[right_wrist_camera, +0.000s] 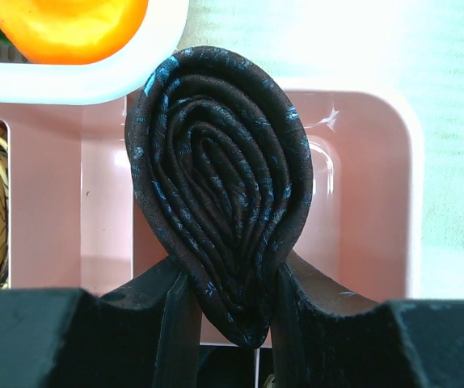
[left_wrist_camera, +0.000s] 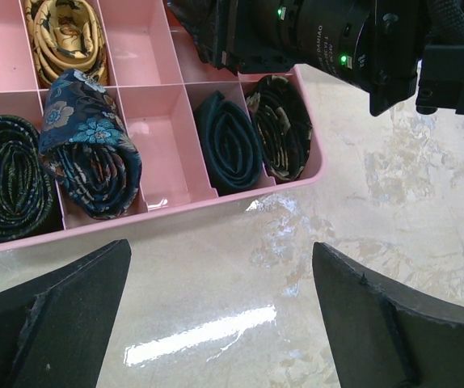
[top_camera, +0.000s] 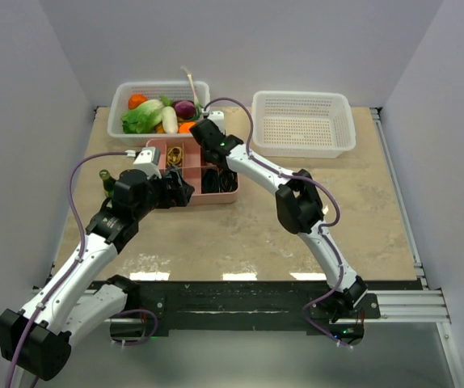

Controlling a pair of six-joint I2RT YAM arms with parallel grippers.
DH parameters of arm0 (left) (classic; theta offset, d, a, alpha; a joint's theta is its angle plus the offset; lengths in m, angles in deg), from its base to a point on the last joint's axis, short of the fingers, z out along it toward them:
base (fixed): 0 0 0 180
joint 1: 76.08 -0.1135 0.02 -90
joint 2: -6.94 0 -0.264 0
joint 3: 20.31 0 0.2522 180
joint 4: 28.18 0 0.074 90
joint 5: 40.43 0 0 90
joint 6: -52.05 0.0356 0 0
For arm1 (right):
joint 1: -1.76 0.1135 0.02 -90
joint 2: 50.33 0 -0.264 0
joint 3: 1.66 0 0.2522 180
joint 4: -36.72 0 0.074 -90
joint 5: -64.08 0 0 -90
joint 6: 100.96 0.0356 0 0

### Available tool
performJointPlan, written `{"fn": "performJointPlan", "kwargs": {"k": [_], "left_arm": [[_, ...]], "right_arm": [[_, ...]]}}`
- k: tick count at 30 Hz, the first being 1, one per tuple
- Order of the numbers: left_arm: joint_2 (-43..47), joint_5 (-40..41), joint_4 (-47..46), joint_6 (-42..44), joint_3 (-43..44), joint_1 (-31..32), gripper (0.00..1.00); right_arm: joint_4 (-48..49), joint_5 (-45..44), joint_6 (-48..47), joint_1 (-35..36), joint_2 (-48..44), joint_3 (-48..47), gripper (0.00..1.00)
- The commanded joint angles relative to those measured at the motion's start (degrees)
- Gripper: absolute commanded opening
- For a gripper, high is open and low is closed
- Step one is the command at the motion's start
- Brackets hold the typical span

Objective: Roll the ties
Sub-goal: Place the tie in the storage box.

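Note:
In the right wrist view, a tightly coiled dark tie [right_wrist_camera: 220, 186] with blue specks stands pinched by its lower end. My right gripper [right_wrist_camera: 224, 279] is shut on it, above a bare back compartment of the pink tray [right_wrist_camera: 361, 202]. From above, that gripper [top_camera: 208, 137] hangs over the tray's far side [top_camera: 230, 192]. Several rolled ties lie in the tray's compartments: a blue floral one [left_wrist_camera: 86, 153], a dark teal one [left_wrist_camera: 228, 141], a brown patterned one [left_wrist_camera: 280, 125] and a yellow one [left_wrist_camera: 62, 36]. My left gripper [left_wrist_camera: 220, 255] is open and holds nothing, over the table just before the tray's near rim [left_wrist_camera: 175, 214].
A white basket of vegetables [top_camera: 159, 105] stands right behind the tray, and an orange one [right_wrist_camera: 66, 20] shows close above the held coil. An empty white basket [top_camera: 303, 121] sits at the back right. The right arm's wrist [left_wrist_camera: 321, 32] hangs over the tray's right end.

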Motion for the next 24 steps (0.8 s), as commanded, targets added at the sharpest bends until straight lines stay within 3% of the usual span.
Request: {"fn": "performJointPlan", "kwargs": {"k": [1,18,24], "left_arm": [[-0.1,-0.6,-2.3,-0.3,-0.1,0.3,1.00],[0.3,0.3,-1.6,-0.3,0.2,0.3,1.00],[0.2,0.3,-1.6,-0.4,0.1,0.4,1.00]], "right_arm": [[-9.9,-2.0,-0.6,-0.8,3.1,4.2,0.00],[-9.6,-2.8,-1.2,-1.3,-2.3,15.6,0.00],[-11.6,-1.6,-3.0,-1.2,-0.8,10.9,0.00]]}}
